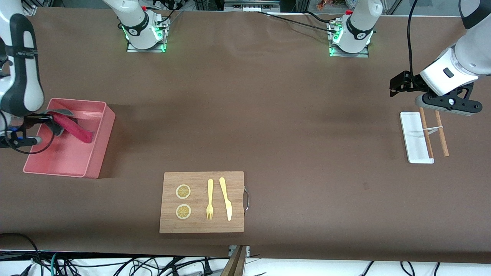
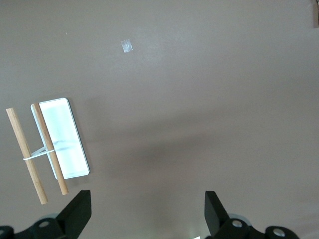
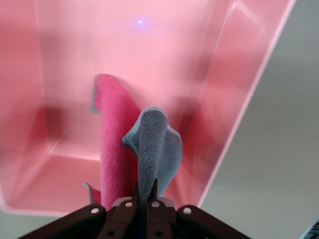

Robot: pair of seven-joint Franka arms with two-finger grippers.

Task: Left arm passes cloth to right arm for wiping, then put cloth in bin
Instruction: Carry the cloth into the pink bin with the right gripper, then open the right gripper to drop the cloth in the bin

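Over the pink bin [image 1: 69,153] at the right arm's end of the bench [image 1: 268,115], seen from the front, the right pincer [image 1: 57,122] hangs with the cloth [image 1: 73,128] pinched in it, red face showing, drooping inside the bin's walls. At the left arm's end of the bench, the left pincer [image 1: 447,105] waits in the air over a white tray [image 1: 414,138] with two wooden sticks [image 1: 433,132] along one side of it. A cutting board [image 1: 202,202] with cutlery lies nearer the camera.

From the left wrist, the left pincer [image 2: 144,214] stands wide and empty over bare bench, with the tray [image 2: 62,137] close by.

From the right wrist, the right pincer [image 3: 144,199] is closed tight on a fold of the cloth [image 3: 134,144], grey and red faces dangling toward the bin's floor [image 3: 124,59].

A good release would likely mean opening fully while centred over the floor, away from the walls, then rising straight so no fabric snags.
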